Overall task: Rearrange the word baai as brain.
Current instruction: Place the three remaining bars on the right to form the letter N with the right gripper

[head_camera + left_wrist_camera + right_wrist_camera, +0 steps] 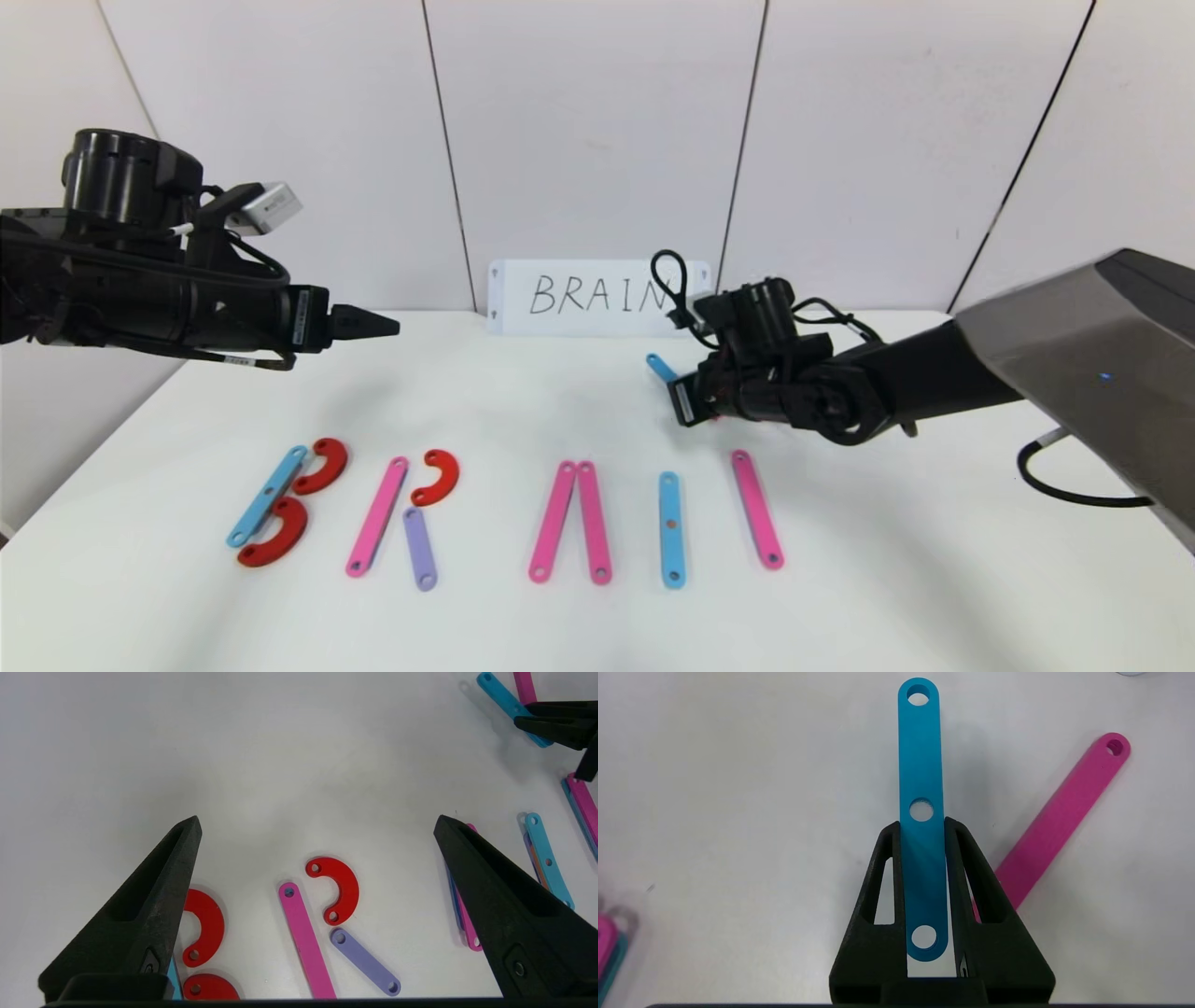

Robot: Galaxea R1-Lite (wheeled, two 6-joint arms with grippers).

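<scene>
Item: letter row along the table's (840,597) near edge. B and R stand complete toward the left corner; two pink strips (569,523) meeting at the top serve as A; one blue strip (671,529) as I; a lone pink strip (757,509) begins N.

Right gripper (674,385): clamped on a second blue strip (921,812), held above the table toward the far edge, by the handwritten card (597,296).

Left gripper (317,826): spread wide, idle above the left side.

Step, judged: building N. Next move calls for setting the held strip beside the lone pink one.
</scene>
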